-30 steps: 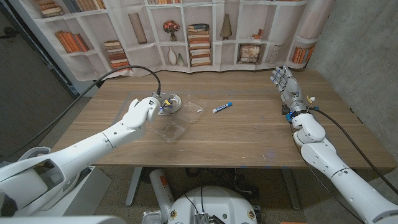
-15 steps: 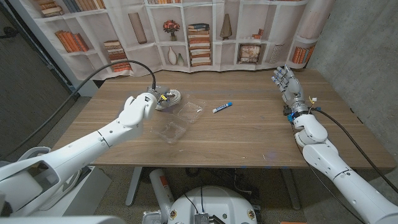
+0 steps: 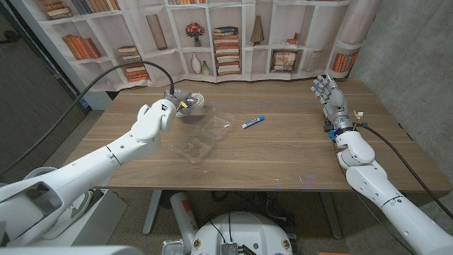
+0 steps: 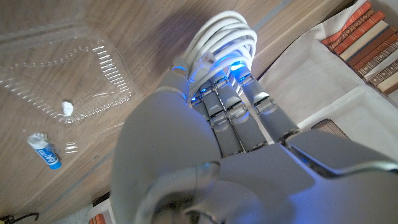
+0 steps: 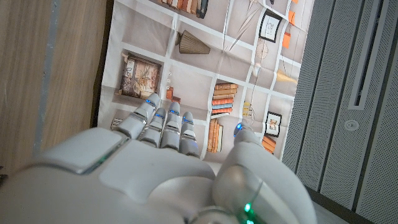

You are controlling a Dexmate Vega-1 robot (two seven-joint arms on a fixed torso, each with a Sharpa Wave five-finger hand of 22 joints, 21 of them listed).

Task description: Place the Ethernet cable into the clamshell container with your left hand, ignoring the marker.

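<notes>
Now our left hand (image 3: pixel 157 117) holds the coiled Ethernet cable (image 3: pixel 190 106) up above the wooden surface (image 3: pixel 283 152), and our fingers (image 4: pixel 231 102) are wrapped around the white loops. From the left wrist view we see the loops of the cable (image 4: pixel 221 37) sticking out past our fingertips. The cable hangs near the far left part of the surface, just beside the clamshell container (image 3: pixel 204 137) and a bit behind it. The container is clear plastic and lies open, with one half nearer to us and the other half farther away. It has a small white piece inside that we can see. The marker (image 3: pixel 253 122) with the blue cap lies on the surface to the right of the container, apart from it. Our right hand (image 3: pixel 330 103) is far off on the right side of the surface, holding nothing, with its fingers (image 5: pixel 163 124) straight and close side by side.
</notes>
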